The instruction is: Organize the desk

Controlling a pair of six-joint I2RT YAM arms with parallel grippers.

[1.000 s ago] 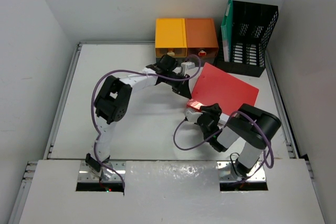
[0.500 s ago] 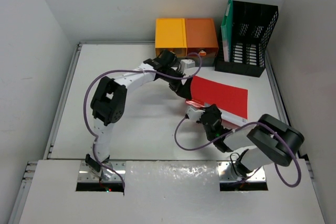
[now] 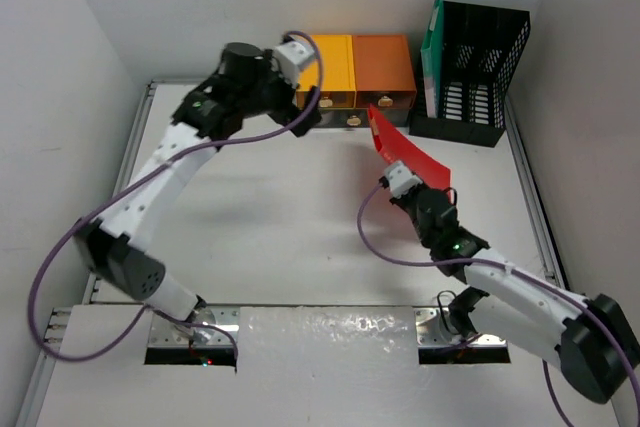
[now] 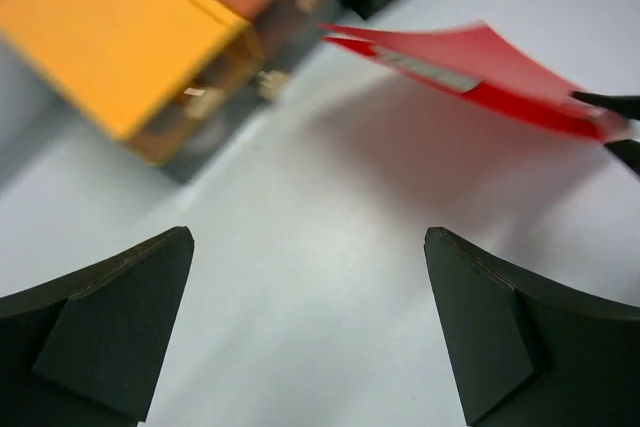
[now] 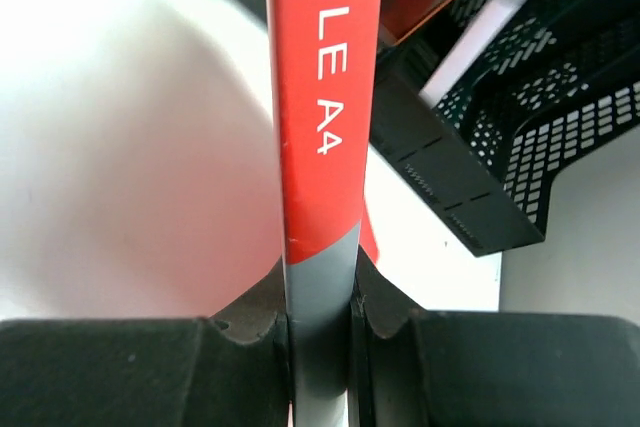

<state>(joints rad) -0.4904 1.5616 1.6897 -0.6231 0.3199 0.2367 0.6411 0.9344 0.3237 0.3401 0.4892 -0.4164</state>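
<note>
A red A4 file folder (image 3: 403, 150) stands tilted on edge above the white desk (image 3: 270, 227), lifted off the surface. My right gripper (image 3: 418, 190) is shut on its grey-and-red spine (image 5: 320, 97), and in the right wrist view both pads of that gripper (image 5: 320, 319) press the spine. My left gripper (image 3: 308, 112) hangs open and empty in front of the yellow drawer box (image 3: 324, 69). In the left wrist view its fingers (image 4: 110, 332) stand wide apart over bare desk (image 4: 310, 277), with the folder (image 4: 470, 72) ahead to the right.
An orange drawer box (image 3: 383, 69) sits next to the yellow one at the back. A black mesh file rack (image 3: 475, 67) with a green folder (image 3: 432, 47) in it stands at the back right, close behind the red folder. Metal rails (image 3: 120, 197) edge the desk.
The left gripper opened, let go of the red folder and rose back towards the yellow box. The right gripper closed on the folder's spine and lifted it from flat to on edge.
</note>
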